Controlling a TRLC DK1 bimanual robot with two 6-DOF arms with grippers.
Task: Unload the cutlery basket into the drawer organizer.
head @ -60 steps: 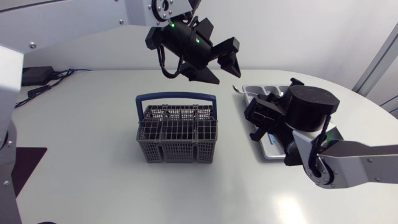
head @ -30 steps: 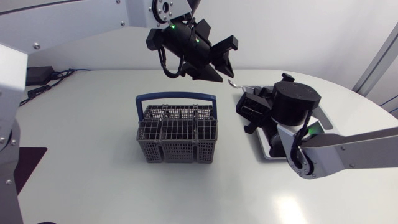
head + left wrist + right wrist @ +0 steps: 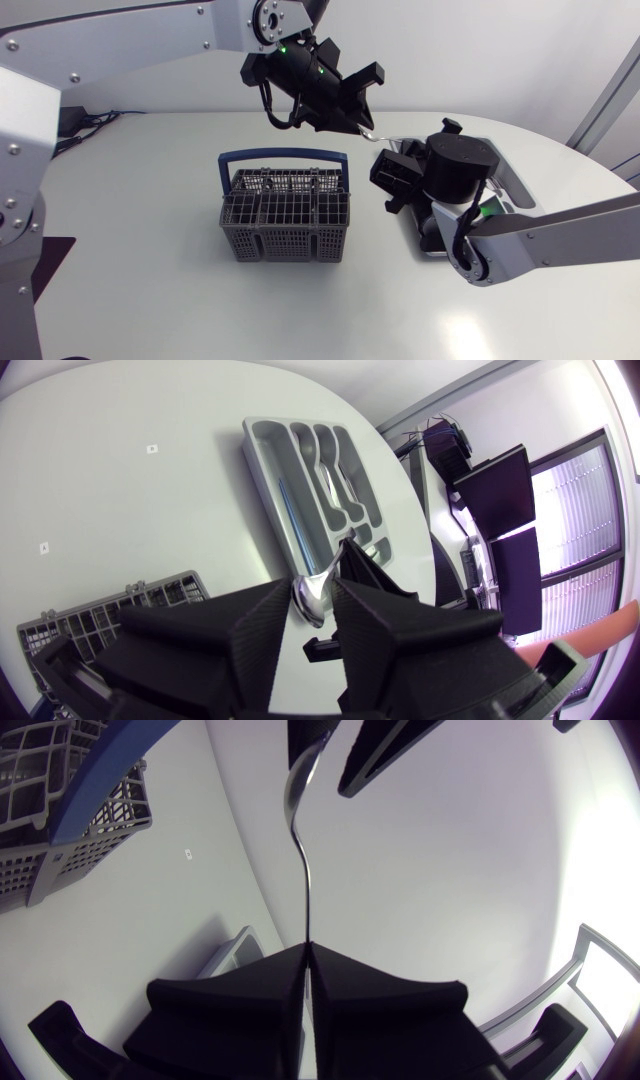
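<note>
A silver spoon (image 3: 303, 850) is held roughly level over the table, with my right gripper (image 3: 307, 948) shut on its handle. Its bowl (image 3: 312, 600) sits between the fingers of my left gripper (image 3: 312, 582). In the right wrist view a gap still shows beside the bowl, so that gripper is open. In the head view both grippers meet right of the basket: the left gripper (image 3: 360, 118) above, the right gripper (image 3: 388, 158) just below it. The grey cutlery basket (image 3: 285, 215) with a blue handle stands mid-table. The grey drawer organizer (image 3: 262, 445) holds several pieces of cutlery.
In the head view my right arm covers most of the organizer (image 3: 432, 247), which lies right of the basket. The table edge curves around behind it. The basket (image 3: 60, 810) is close beside the right gripper.
My right arm has carried the spoon left to the left gripper. The left gripper's fingers have narrowed around the spoon's bowl.
</note>
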